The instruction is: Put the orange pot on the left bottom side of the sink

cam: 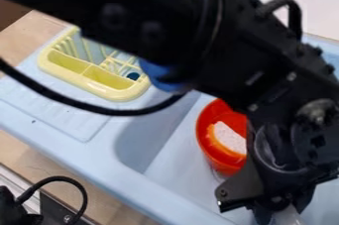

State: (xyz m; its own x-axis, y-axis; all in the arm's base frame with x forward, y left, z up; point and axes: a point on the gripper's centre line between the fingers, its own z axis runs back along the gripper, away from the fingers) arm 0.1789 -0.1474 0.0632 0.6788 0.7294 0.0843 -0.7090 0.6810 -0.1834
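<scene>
Orange pot (pixel 221 142) in the sink (pixel 149 135), near the claw (pixel 282 211); can't tell whether it's spread or pinching

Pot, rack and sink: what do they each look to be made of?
The pot looks like smooth plastic, given its even, saturated orange-red. The rack seems moulded plastic: one pale yellow throughout, rounded rim, thin slats. The sink also looks like plastic, its pale blue edges softly rounded, though painted metal can't be ruled out.
</scene>
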